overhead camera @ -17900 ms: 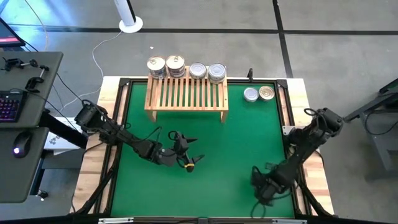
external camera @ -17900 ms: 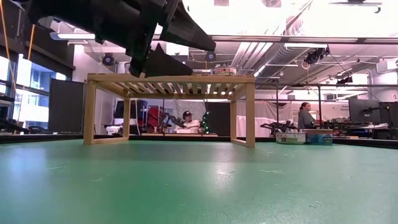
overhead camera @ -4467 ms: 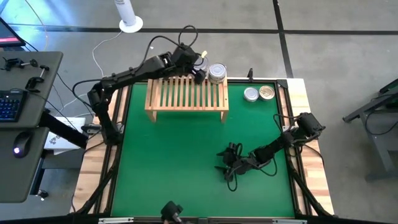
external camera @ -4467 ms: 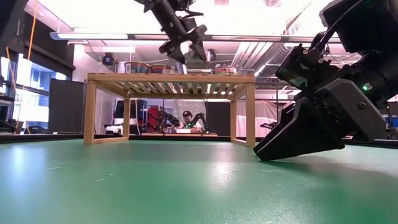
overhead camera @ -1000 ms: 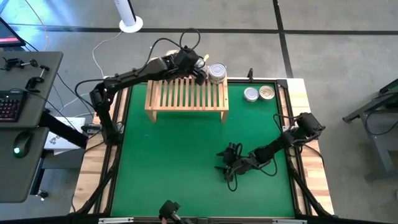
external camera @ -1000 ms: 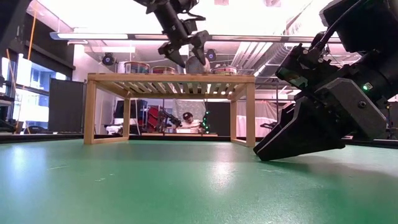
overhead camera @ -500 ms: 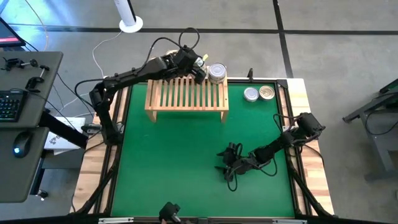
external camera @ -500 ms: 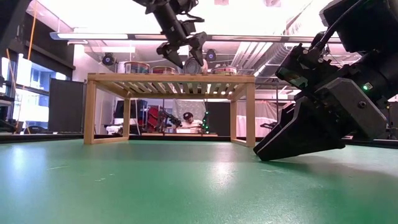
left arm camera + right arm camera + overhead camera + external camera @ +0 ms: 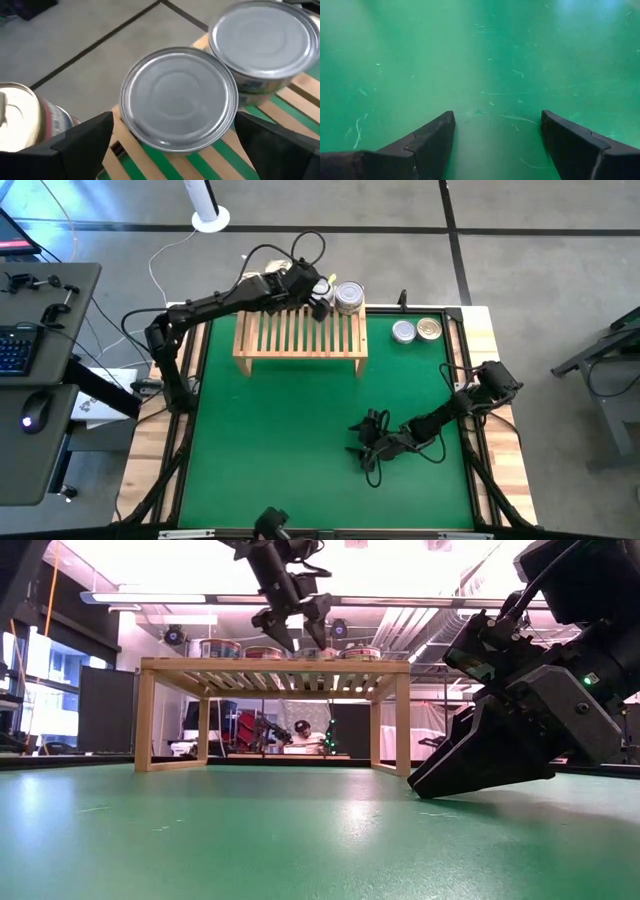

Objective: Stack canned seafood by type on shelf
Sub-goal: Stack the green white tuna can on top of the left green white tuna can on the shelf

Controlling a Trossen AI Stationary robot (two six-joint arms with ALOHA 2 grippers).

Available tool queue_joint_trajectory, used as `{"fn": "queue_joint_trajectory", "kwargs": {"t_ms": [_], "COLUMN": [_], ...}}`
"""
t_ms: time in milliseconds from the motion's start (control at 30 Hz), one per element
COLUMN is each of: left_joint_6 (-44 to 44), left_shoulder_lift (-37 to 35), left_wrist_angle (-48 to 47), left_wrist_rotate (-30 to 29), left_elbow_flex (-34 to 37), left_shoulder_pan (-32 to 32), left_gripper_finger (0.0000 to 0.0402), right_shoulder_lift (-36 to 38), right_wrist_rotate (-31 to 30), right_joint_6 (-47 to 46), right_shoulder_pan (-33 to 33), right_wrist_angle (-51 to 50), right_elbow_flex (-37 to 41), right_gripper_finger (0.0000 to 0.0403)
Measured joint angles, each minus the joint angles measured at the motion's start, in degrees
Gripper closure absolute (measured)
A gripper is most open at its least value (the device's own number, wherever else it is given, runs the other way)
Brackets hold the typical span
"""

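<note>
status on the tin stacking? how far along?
Done: tins sit along the shelf's back edge. In hand: left gripper, open, straddles a silver tin there, not gripping. Left: two tins on the mat beside the shelf. Right gripper rests open on the mat.

Both arms are dark, nearly black, built of slim jointed links with thin black cables looping loosely along them. The left gripper [image 9: 318, 293] has two wedge-shaped matte black fingers [image 9: 85, 137]. The right gripper [image 9: 497, 135] has similar tapered fingers; a small green light glows on its blocky wrist housing.
</note>
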State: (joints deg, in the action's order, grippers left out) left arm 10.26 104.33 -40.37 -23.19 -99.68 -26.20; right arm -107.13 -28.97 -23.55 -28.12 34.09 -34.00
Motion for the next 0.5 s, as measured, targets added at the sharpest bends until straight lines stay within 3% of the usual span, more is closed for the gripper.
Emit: {"fn": "queue_joint_trajectory", "kwargs": {"t_ms": [500], "left_joint_6": [-3.6], "left_shoulder_lift": [0.0], "left_wrist_angle": [3.7], "left_wrist_rotate": [-3.4], "left_elbow_flex": [0.0], "left_shoulder_pan": [0.0], "left_gripper_finger": [0.0002], "right_shoulder_lift": [0.0], "right_wrist_rotate": [0.0], "right_joint_6": [0.0], "right_shoulder_pan": [0.0], "right_wrist_angle": [0.0], "right_elbow_flex": [0.0], "right_gripper_finger": [0.0112]}}
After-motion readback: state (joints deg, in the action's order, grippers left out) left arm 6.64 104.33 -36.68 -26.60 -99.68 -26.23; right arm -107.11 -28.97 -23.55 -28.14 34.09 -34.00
